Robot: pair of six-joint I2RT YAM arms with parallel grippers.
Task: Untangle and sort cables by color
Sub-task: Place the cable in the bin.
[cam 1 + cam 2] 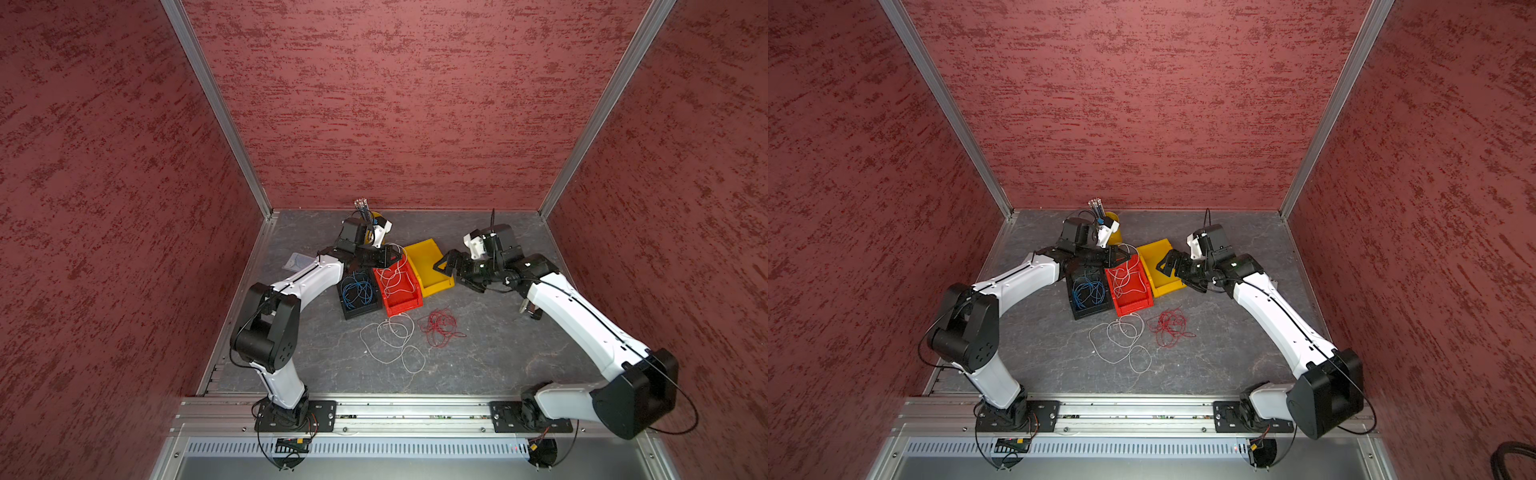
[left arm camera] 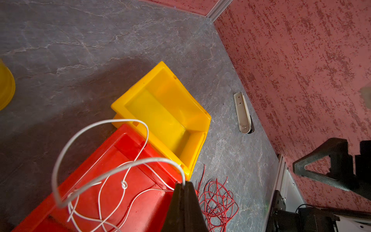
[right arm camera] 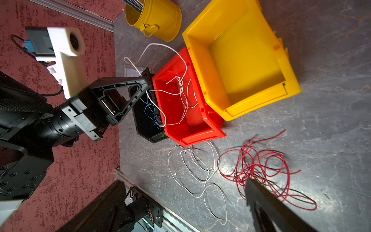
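Sorting was mid-drop: the left tool (image 2: 183,183) pinched a white cable (image 2: 120,120) above the red bin (image 1: 403,308), while the right tool (image 1: 457,276) hung spread wide. Blue cables (image 1: 357,291) lay in the black bin (image 1: 362,311). Releasing seemed next, then fetching the loose white cables (image 1: 392,332) and red cables (image 1: 440,328) off the table (image 1: 498,332)
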